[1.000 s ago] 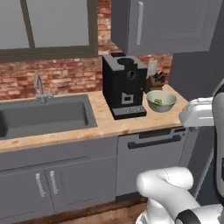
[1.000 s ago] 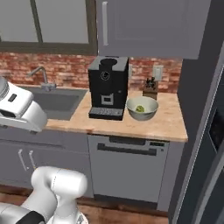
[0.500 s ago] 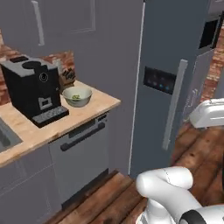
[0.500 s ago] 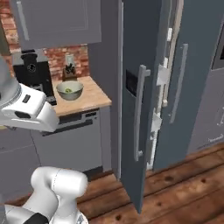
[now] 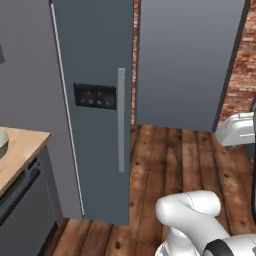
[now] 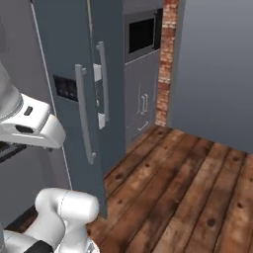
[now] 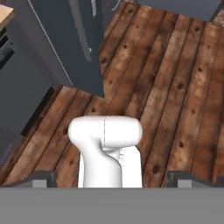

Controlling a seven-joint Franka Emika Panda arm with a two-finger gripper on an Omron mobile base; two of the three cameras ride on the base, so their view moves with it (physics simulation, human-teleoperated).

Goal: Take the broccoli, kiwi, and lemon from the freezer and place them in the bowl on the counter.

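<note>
Now the whole scene has swung round with the base: a second ago both base views looked at the counter with the coffee machine and the bowl on it, and half a second ago the grey freezer had come in at the right. At present the freezer (image 5: 95, 110) stands at the centre of the left base view, its door with the long bar handle (image 5: 121, 120) and the dark control panel (image 5: 95, 96) standing ajar toward the robot. The right base view shows the same door edge-on (image 6: 74, 94), with a wall oven (image 6: 142, 37) beyond it and wooden floor (image 6: 188, 188) to the right. This is a move of the camera, not of the things.

The counter (image 5: 17, 150) shows as a tan corner at the near left, and a sliver of the bowl (image 5: 2, 142) sits at the left edge on it. The broccoli, kiwi and lemon cannot be seen; the broccoli seems to be in the bowl already, and the other two are judged to be inside the freezer, whose inside is hidden from here.

The gripper's jaws stand wide apart and hold nothing; the hand looks down at the floor. One of the three seems to have been fetched already: the arm must next reach round the door.
</note>
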